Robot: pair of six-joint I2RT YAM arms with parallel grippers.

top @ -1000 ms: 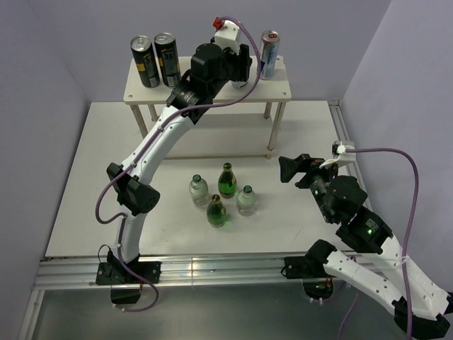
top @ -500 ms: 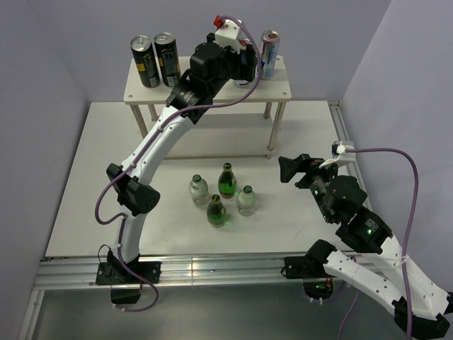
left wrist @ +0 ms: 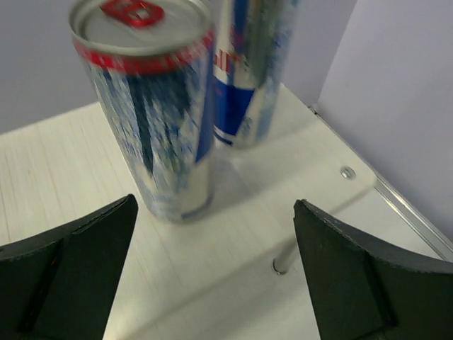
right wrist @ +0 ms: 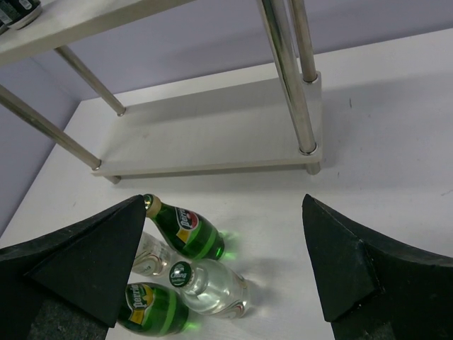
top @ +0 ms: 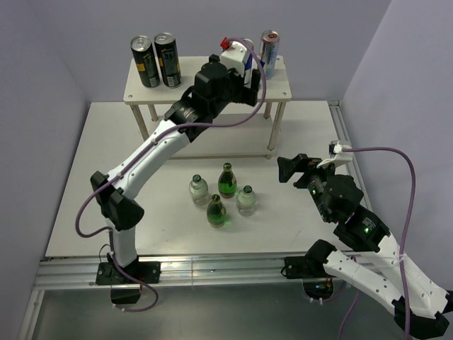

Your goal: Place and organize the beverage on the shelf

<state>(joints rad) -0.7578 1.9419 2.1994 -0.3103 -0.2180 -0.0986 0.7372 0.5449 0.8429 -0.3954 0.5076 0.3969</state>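
The cream-white shelf (top: 148,94) stands at the back of the table. Two black cans (top: 156,61) are on its top board at the left, and a silver-blue can (top: 269,54) at the right. My left gripper (top: 249,74) hovers open over the right part of that board. In the left wrist view a second silver-blue can (left wrist: 152,106) stands upright just ahead of the open left gripper (left wrist: 216,204), beside the first silver-blue can (left wrist: 251,71) and free of both fingers. Several bottles (top: 226,181) stand mid-table. My right gripper (top: 289,168) is open to their right, holding nothing.
Two green bottles (right wrist: 187,230) and two clear ones (right wrist: 209,283) cluster together in front of the shelf's lower board (right wrist: 212,142). Chrome shelf legs (right wrist: 287,71) rise near the right gripper (right wrist: 224,202). Purple walls close in the back and sides.
The left gripper has opened, letting go of the silver-blue can on the top board, and has drawn back a little from it. The right arm has not moved.
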